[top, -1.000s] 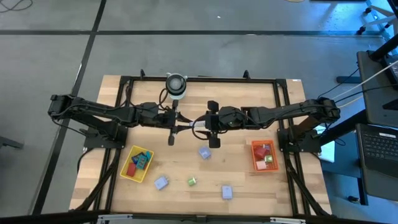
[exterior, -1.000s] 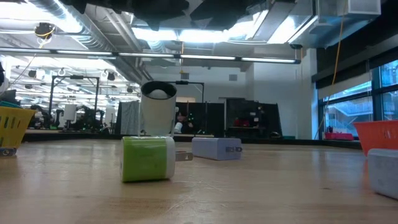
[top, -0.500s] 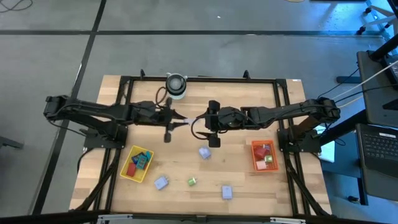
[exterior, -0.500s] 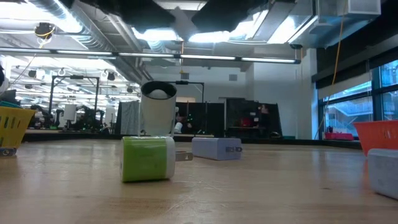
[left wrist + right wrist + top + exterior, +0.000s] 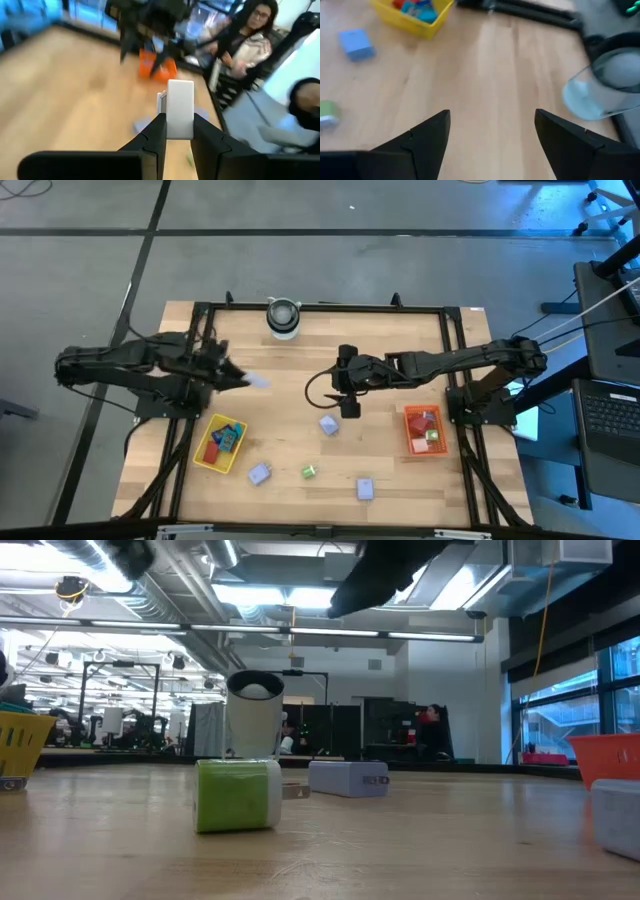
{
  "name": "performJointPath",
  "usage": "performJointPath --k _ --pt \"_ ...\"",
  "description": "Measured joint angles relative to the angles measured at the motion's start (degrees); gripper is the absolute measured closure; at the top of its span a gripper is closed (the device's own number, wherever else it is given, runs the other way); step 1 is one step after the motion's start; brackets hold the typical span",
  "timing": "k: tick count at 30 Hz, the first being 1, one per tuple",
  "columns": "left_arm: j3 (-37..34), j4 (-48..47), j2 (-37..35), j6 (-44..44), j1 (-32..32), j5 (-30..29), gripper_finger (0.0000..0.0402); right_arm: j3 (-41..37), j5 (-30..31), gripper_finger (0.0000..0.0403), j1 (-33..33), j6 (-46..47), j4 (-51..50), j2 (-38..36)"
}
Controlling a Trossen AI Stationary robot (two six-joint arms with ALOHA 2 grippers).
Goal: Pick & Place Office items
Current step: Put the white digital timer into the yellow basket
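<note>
Left gripper [image 5: 175, 131] clamping pale block [image 5: 180, 108], seemingly lavender, fingertips on its sides, right gripper [image 5: 492, 130] spread wide.

centre table [image 5: 300, 395]: bare wood | obstacles: cylinder [image 5: 283, 318] at far edge; right claw [image 5: 348, 385] mid-table

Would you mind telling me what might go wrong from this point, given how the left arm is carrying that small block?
1. The left hand pinches only the lower part of the pale block; most of it stands above the fingers, so a fast swing might tip or drop it.
2. The yellow tray already holds several pieces, so the block might bounce out if released from high up.
3. The right hand hangs open over the middle of the table; if it reaches for the loose blocks, the arms might cross.
</note>
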Motion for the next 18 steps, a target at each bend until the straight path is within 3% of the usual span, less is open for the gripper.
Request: performJointPath --k 4,9,18 --pt "0.00 -13.18 -5.75 -8.00 -2.93 2.00 0.0339 0.00 -0.86 0.0113 0.01 2.93 -1.21 0.00" --pt "-0.01 -27.13 -7.17 -14.49 -6.91 0.72 0.0339 0.00 -0.70 0.0113 -0.02 6.00 -1.20 0.00" --pt "-0.02 -31.11 -0.63 -21.04 -14.31 1.78 0.0337 0.00 0.27 0.0113 -0.04 7.40 -2.81 0.00"
